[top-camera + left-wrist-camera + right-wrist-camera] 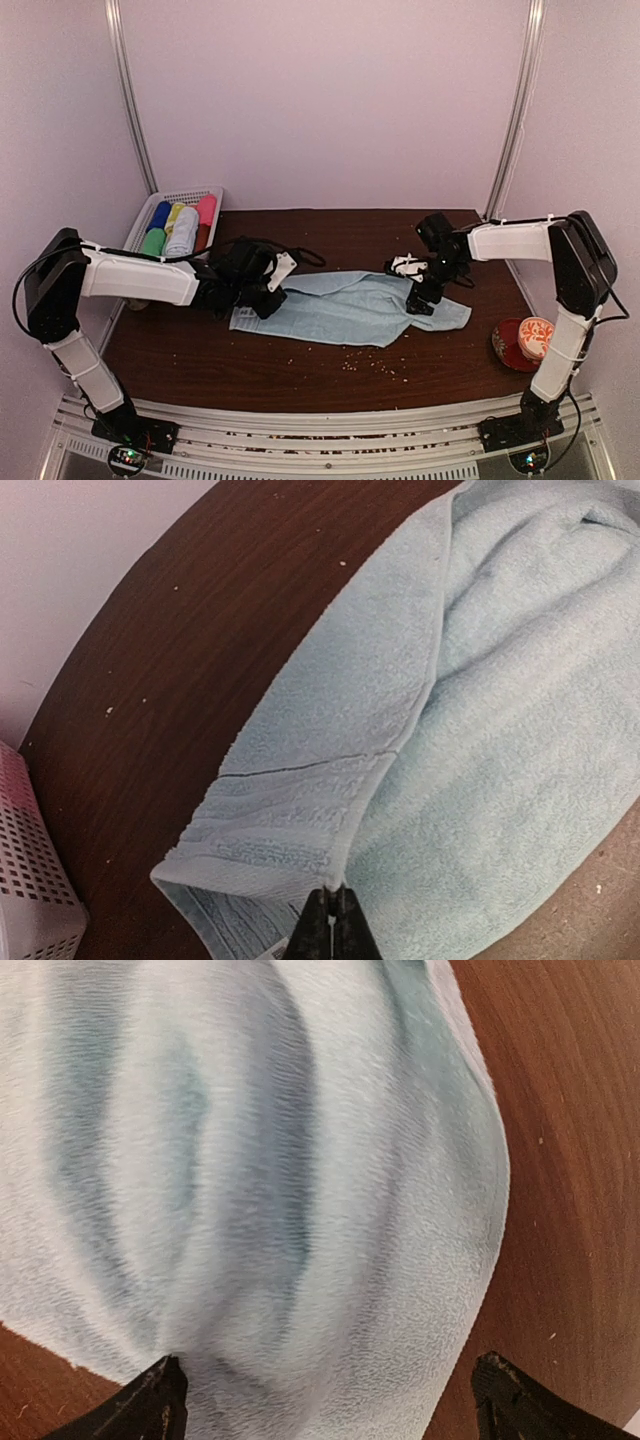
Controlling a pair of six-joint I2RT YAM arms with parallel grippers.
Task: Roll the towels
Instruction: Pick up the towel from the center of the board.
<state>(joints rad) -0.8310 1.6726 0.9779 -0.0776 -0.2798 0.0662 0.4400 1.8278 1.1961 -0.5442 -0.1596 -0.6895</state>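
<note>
A pale light-blue towel (350,305) lies spread and wrinkled across the middle of the dark wooden table (200,350). I cannot make out a second towel. My left gripper (268,300) is at the towel's left end, shut on its edge. In the left wrist view the gripper (335,905) pinches a folded-over flap of the towel (480,730). My right gripper (420,300) is over the towel's right end. In the right wrist view it (330,1380) is open, its fingers (150,1400) spread wide above the towel (280,1160).
A white perforated basket (190,195) at the back left holds coloured rolls (180,230); its corner shows in the left wrist view (30,880). A red dish (505,350) with a round object stands at the front right. Crumbs (370,362) lie in front of the towel.
</note>
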